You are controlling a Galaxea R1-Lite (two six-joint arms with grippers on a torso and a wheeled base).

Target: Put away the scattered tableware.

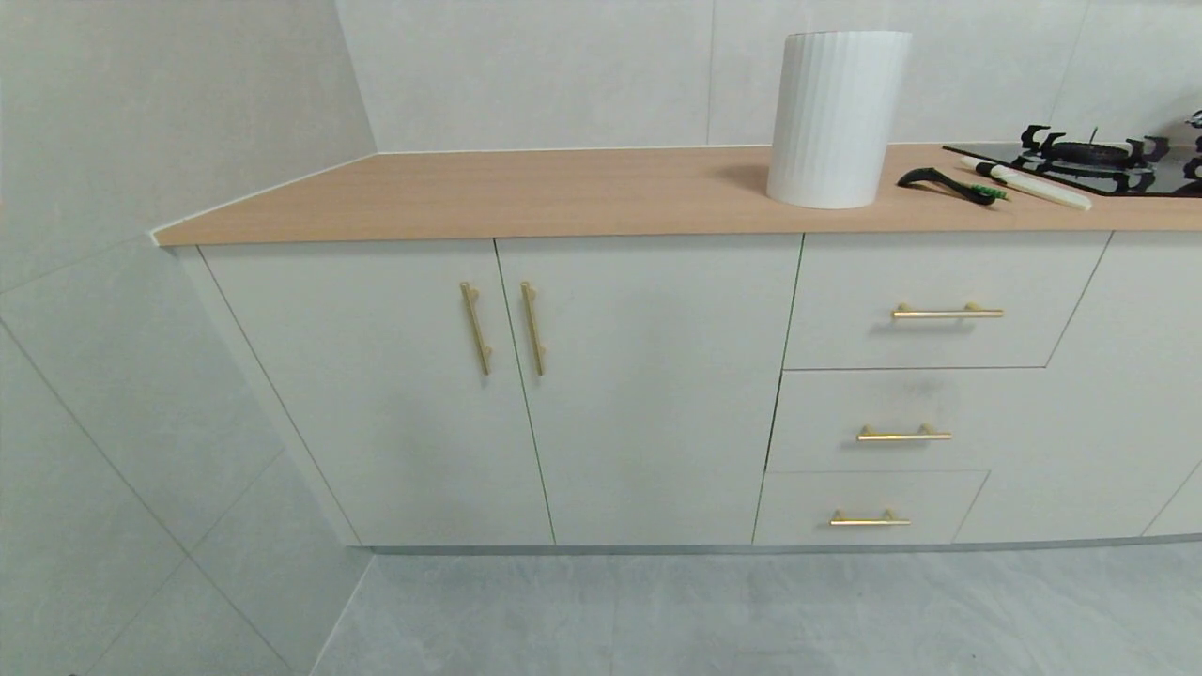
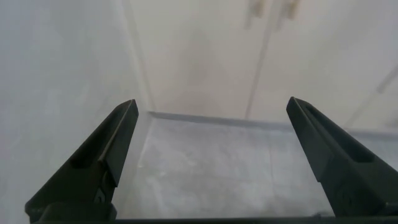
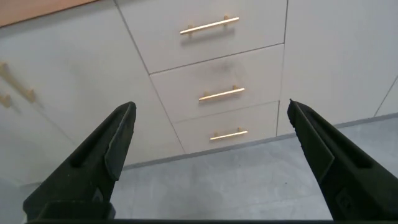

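The left claw [image 2: 212,102] and right claw [image 3: 211,104] are held wide open, empty. Drawers [image 3: 217,62] are faced by the right one; well above, a black utensil [image 1: 948,183] and a white utensil [image 1: 1028,185] are seen lying on the counter [image 1: 526,192]. Nothing appears stored yet.

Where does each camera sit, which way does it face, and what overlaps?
Head view: on the head, facing forward and down at countertop, white container, utensils, cabinet doors, three drawers.
Left wrist view: on that wrist, facing the floor below the cabinet doors; left gripper, fingers open.
Right wrist view: on that wrist, facing drawers and floor; right gripper, fingers open.
Shared: head and right wrist views both show the drawers.
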